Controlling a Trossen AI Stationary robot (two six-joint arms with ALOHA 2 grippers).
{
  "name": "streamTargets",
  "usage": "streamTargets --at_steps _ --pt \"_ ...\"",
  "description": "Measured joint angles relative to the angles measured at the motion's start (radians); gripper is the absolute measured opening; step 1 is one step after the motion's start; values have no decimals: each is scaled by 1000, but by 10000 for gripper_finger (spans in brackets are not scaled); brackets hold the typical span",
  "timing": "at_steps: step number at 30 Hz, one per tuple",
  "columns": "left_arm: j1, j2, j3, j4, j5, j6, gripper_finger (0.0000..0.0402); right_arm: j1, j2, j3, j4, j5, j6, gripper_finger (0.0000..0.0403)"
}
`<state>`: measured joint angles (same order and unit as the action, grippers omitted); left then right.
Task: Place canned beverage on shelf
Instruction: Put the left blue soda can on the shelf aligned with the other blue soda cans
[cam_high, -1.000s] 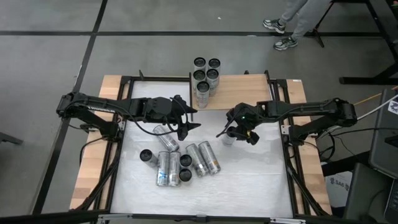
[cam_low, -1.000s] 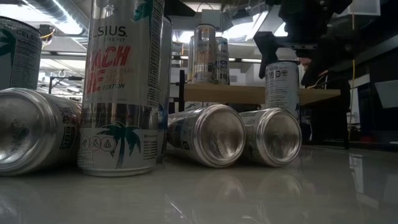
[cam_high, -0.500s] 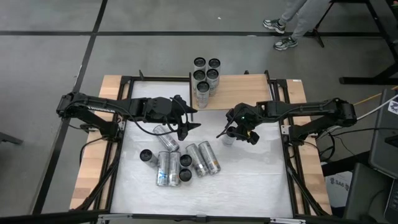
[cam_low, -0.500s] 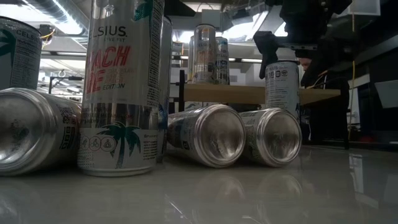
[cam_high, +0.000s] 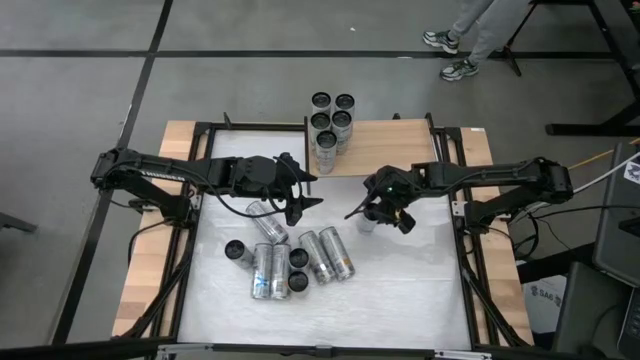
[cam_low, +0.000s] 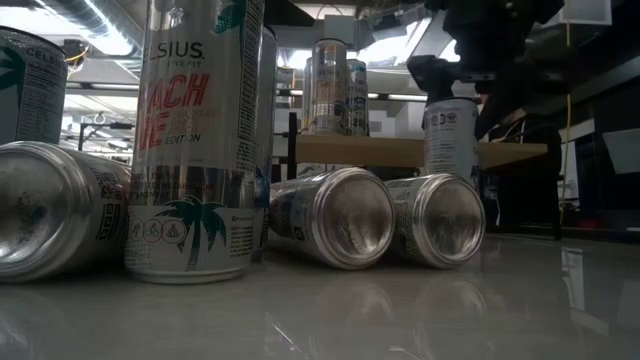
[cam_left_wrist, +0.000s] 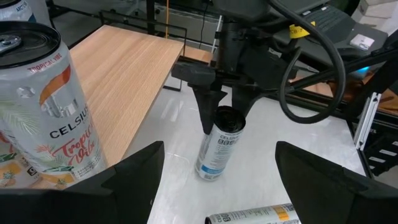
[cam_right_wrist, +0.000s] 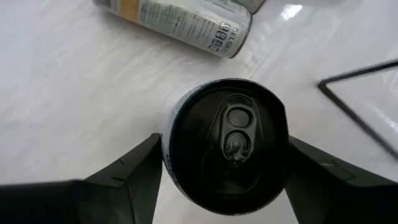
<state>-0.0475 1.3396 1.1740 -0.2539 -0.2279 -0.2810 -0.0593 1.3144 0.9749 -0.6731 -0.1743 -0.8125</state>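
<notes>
A slim white canned beverage with a black top (cam_left_wrist: 219, 146) stands on the white table (cam_high: 400, 290), just in front of the shelf (cam_high: 400, 148). The shelf is a pale wooden board on black posts. My right gripper (cam_high: 369, 214) is over this can and shut on it. Several cans (cam_high: 331, 118) stand upright on their bases at the shelf's left end. My left gripper (cam_high: 308, 210) hangs open over the table's middle, left of the held can, with nothing between its fingers. My right gripper pinches the can just below its black top rim (cam_right_wrist: 171, 134) between its two fingers (cam_right_wrist: 134, 177), one on each side. The fingers come from above, pointing down. The can stands upright, and its base (cam_left_wrist: 208, 173) is on the table.
Several cans (cam_high: 300, 258) lie or stand in a cluster at the table's near middle. One more can (cam_high: 268, 225) lies below my left gripper. A tall upright can (cam_low: 195, 140) fills the foreground of the low view. A person's legs (cam_high: 470, 35) show beyond the far edge.
My right gripper's fingers have closed in on the can's top and taken hold of it. The can stands upright as before, with its base still on the table.
</notes>
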Motion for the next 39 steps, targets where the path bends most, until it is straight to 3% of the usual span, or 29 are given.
streamTargets --at_steps 13,25,39 --pt "0 0 0 0 0 0 304 0 1 -1 63 11 241 265" --pt "0 0 0 0 0 0 304 0 1 7 89 104 384 265" --pt "0 0 0 0 0 0 304 0 0 290 -112 183 410 266"
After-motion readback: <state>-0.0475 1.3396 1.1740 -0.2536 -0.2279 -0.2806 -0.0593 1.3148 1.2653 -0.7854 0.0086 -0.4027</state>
